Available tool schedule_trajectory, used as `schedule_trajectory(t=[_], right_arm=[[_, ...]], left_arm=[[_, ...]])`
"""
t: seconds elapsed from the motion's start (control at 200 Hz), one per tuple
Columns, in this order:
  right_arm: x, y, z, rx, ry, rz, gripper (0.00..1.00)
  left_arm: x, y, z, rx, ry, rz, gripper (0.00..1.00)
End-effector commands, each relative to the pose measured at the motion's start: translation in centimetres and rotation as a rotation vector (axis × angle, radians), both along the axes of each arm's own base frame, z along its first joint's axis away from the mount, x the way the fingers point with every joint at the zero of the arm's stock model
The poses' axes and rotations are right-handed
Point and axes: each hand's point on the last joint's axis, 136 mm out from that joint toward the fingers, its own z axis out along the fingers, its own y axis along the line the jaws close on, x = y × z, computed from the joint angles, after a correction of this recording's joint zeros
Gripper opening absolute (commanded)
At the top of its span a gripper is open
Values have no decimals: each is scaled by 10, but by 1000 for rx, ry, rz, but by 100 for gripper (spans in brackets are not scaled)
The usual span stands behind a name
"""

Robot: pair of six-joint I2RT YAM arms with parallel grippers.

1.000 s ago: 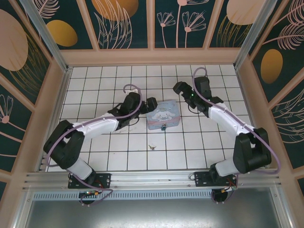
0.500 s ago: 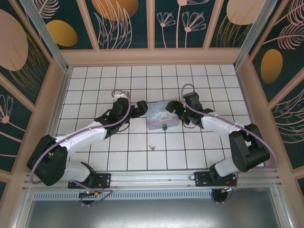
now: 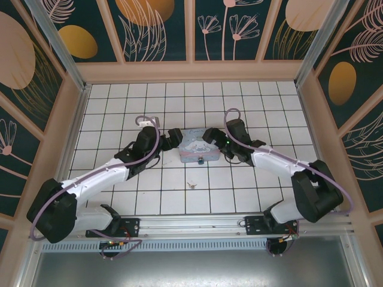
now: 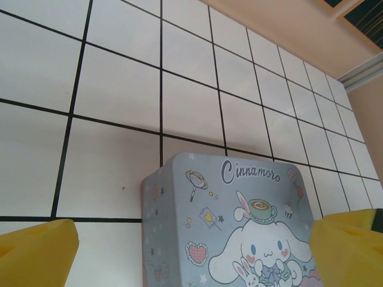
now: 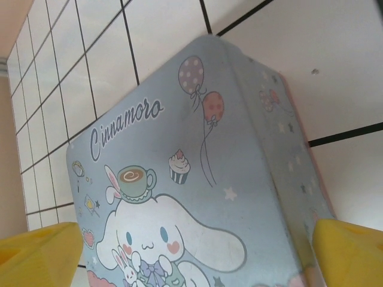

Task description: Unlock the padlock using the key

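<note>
White tiled tabletop (image 3: 119,107): left gripper (image 3: 176,139) and right gripper (image 3: 210,136), fingers spread wide and empty, flank pale blue cartoon-printed tin (image 3: 196,148); tiny silvery metal key (image 3: 191,185) lies apart.

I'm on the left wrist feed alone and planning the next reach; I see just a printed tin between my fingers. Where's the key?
Observer: The key lies on the tiles, apart from the tin, toward the table's near edge.
Operator: And the padlock?
Observer: The padlock sits at the tin's near edge, on the key's side.
Operator: The other arm?
Observer: The right fingers stand open at the tin's right end.
</note>
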Motion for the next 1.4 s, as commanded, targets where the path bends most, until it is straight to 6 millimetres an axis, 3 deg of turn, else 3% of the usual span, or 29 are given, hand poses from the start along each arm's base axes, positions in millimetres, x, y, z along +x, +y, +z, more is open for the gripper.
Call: schedule_trajectory(t=[0.0,0.185,0.4,0.606,0.716,0.811,0.941,1.156,1.396], right_arm=[[-4,-27,11,-80,-60,-80,99],[-11,-61,31,-144,-173,-161,99],[-31,-59,42,-148,-183,-57,99],[-75,-20,40,-108,-187,157,99],[-104,5,32,-116,-185,272,92],[-132,26,15,-162,-169,373,87],[-156,50,-11,-282,-142,488,84],[-159,85,-41,-538,-159,646,78],[-151,100,-61,-626,-174,749,64]], left_arm=[[-2,9,9,6,-37,19,99],[-4,12,13,17,-53,17,99],[-3,17,12,27,-56,44,99],[-2,31,1,34,-24,133,99],[-4,36,-2,15,-12,160,99],[-9,37,-1,-10,-7,159,99],[-15,37,2,-83,16,175,99],[-22,30,5,-168,68,163,99],[-20,45,15,-153,57,195,99]])
